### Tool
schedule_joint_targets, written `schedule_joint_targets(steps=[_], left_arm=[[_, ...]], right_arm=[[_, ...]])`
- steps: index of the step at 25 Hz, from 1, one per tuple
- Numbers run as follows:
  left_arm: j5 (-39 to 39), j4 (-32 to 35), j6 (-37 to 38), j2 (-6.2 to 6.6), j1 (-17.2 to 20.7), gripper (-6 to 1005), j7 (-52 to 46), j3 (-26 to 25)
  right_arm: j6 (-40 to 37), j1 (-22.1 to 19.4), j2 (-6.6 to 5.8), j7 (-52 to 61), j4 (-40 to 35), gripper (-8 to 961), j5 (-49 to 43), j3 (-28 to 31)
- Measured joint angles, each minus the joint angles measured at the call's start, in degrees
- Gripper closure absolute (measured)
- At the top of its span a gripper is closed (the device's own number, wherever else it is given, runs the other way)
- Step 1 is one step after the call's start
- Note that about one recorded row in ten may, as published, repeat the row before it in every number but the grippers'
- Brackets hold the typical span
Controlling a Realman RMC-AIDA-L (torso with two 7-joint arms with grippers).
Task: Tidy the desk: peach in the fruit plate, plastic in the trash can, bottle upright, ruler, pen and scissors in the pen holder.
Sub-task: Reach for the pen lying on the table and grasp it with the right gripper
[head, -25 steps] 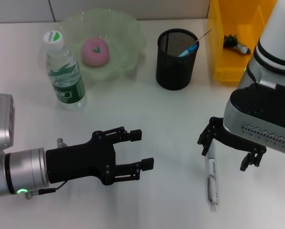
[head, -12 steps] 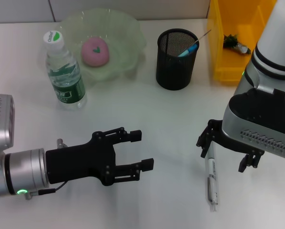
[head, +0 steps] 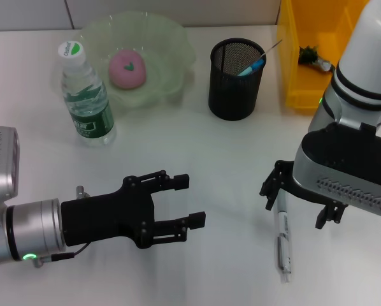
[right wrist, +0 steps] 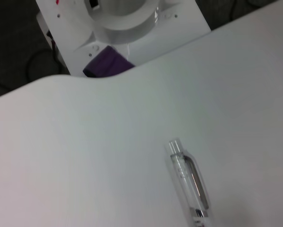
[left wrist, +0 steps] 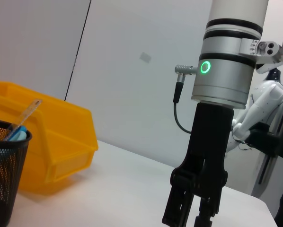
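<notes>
A clear pen (head: 283,245) lies on the white desk at the front right, and it also shows close up in the right wrist view as the pen (right wrist: 190,180). My right gripper (head: 299,204) hovers open over the pen's far end, one finger on each side. My left gripper (head: 195,201) hangs open and empty above the desk at the front left. The pink peach (head: 127,69) rests in the green fruit plate (head: 178,48). A bottle (head: 85,95) stands upright beside the plate. The black mesh pen holder (head: 236,83) holds a clear ruler (head: 272,46) and a blue-handled item (head: 254,65).
The yellow trash can (head: 294,70) stands at the back right with dark plastic (head: 315,57) inside. In the left wrist view the right arm (left wrist: 212,142) stands beyond the pen holder (left wrist: 4,175) and trash can (left wrist: 56,142). The robot's base (right wrist: 122,28) lies past the desk edge.
My right gripper has come down slightly over the pen's far end. The left arm and the desk items have not moved.
</notes>
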Motion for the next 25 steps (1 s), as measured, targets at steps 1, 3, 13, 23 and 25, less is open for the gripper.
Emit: schedule_joint_targets(steps=[1, 3, 13, 23, 25], left_arm=[[0.0, 0.0, 0.0, 0.0, 0.0, 214, 0.0, 0.0], [0.0, 0.0, 0.0, 0.0, 0.0, 214, 0.0, -0.1], [0.0, 0.2, 0.0, 0.07, 0.0, 214, 0.0, 0.0], [0.0, 0.2, 0.0, 0.09, 0.0, 214, -0.1, -0.2], [0.0, 0.2, 0.0, 0.09, 0.0, 214, -0.2, -0.2]], right_arm=[[0.3, 0.0, 0.0, 0.0, 0.1, 151, -0.1, -0.2], [0.7, -0.1, 0.07, -0.1, 0.2, 151, -0.1, -0.4], [3.9, -1.0, 0.09, -1.4, 1.3, 152, 0.1, -2.1], [4.7, -0.9, 0.09, -2.2, 2.6, 394, 0.9, -2.6], [4.8, -0.8, 0.09, -2.3, 2.7, 391, 0.9, -2.6]])
